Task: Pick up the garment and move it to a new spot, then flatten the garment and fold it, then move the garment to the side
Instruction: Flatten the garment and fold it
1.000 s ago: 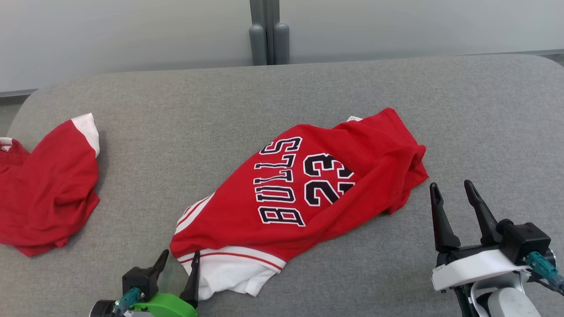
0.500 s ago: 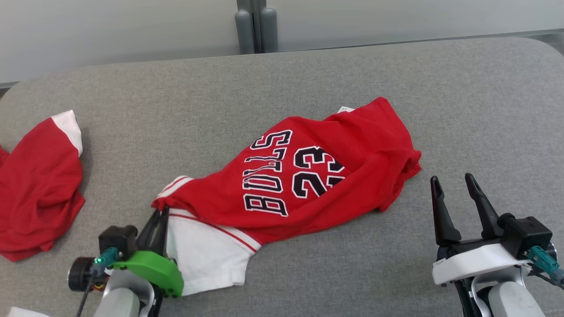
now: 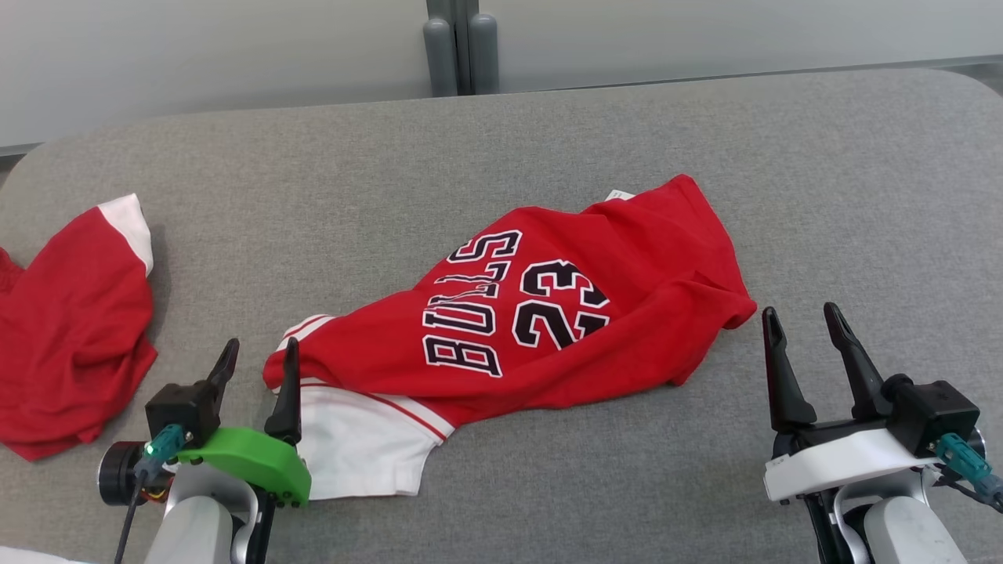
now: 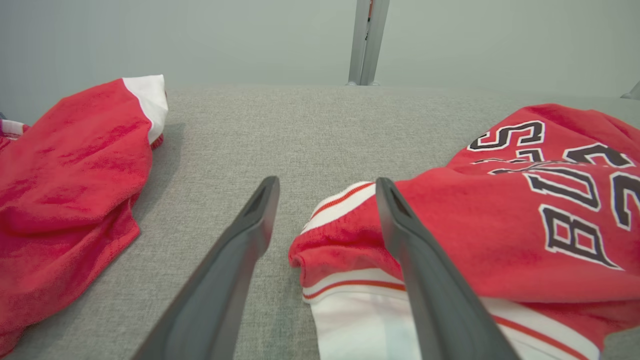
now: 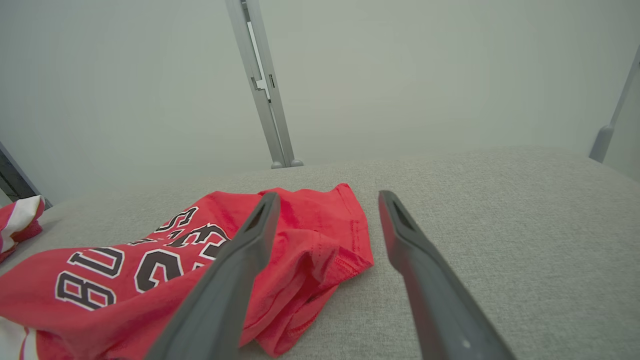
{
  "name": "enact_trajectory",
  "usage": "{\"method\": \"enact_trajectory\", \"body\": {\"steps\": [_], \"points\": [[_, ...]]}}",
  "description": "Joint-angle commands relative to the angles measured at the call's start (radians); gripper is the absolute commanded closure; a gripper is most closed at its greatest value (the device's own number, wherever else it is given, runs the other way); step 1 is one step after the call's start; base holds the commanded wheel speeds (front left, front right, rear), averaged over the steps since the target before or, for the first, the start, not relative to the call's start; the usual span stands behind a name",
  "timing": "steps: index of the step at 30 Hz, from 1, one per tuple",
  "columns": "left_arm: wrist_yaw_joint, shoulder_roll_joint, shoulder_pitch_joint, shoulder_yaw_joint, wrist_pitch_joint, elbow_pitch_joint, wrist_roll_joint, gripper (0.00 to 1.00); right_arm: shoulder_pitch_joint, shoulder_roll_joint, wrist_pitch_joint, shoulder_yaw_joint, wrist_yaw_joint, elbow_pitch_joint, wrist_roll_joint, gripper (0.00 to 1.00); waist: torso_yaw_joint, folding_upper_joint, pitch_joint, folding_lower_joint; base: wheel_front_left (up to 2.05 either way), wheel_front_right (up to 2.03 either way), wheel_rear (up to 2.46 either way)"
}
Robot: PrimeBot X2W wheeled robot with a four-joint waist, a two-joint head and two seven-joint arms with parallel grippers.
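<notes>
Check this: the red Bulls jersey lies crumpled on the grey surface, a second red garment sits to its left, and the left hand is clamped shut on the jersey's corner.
One error: the left hand is open, not clamped. The left wrist view shows its fingers spread, the jersey's corner lying loose between them. The grey surface and the second red garment are as stated.

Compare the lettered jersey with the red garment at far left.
The lettered jersey shows black BULLS 23 print; the far-left garment shows no print. The lettered jersey lies stretched diagonally; the far-left garment is bunched, partly out of frame. Both are red with white trim.
</notes>
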Motion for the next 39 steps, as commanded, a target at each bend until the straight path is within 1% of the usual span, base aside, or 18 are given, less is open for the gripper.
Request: {"method": "enact_trajectory", "body": {"steps": [1,5,12,18,22,27,31,39], "points": [[0.0,-0.004,0.028,0.016,-0.001,-0.023,0.01,0.0,0.005,0.002,-0.003,-0.005,-0.001,0.001,-0.003,0.0,0.007,0.0,-0.003,0.0,0.0,0.0,0.0],[0.001,-0.016,0.077,0.057,-0.001,-0.109,0.034,0.0,0.015,0.002,-0.003,-0.012,-0.001,0.005,0.0,0.0,0.019,0.0,-0.008,0.0,0.0,0.0,0.0],[0.006,-0.047,0.163,0.137,-0.001,-0.298,0.073,0.0,0.033,-0.009,-0.003,-0.016,-0.001,0.037,0.007,0.0,0.042,0.0,-0.02,0.0,0.0,0.0,0.0],[0.005,-0.066,0.221,0.162,-0.001,-0.402,0.099,0.0,0.056,-0.028,-0.003,0.005,-0.001,0.101,0.026,0.0,0.06,0.0,-0.037,0.0,0.0,0.0,0.0],[0.004,-0.07,0.24,0.162,0.0,-0.425,0.106,0.0,0.055,-0.051,-0.003,0.045,-0.001,0.158,0.019,0.0,0.068,0.0,-0.045,0.0,0.0,0.0,0.0],[0.003,-0.073,0.242,0.157,-0.001,-0.434,0.11,0.0,0.017,-0.075,-0.003,0.102,-0.001,0.234,0.01,0.0,0.079,0.0,-0.047,0.0,0.0,0.0,0.0],[0.002,-0.075,0.243,0.148,-0.001,-0.436,0.111,0.0,-0.028,-0.098,-0.003,0.153,-0.001,0.307,0.0,0.0,0.086,0.0,-0.041,0.0,0.0,0.0,0.0],[0.001,-0.076,0.228,0.129,-0.001,-0.431,0.11,0.0,-0.147,-0.113,-0.002,0.233,-0.001,0.48,-0.014,0.0,0.107,0.0,-0.023,0.0,0.0,0.0,0.0]]}}
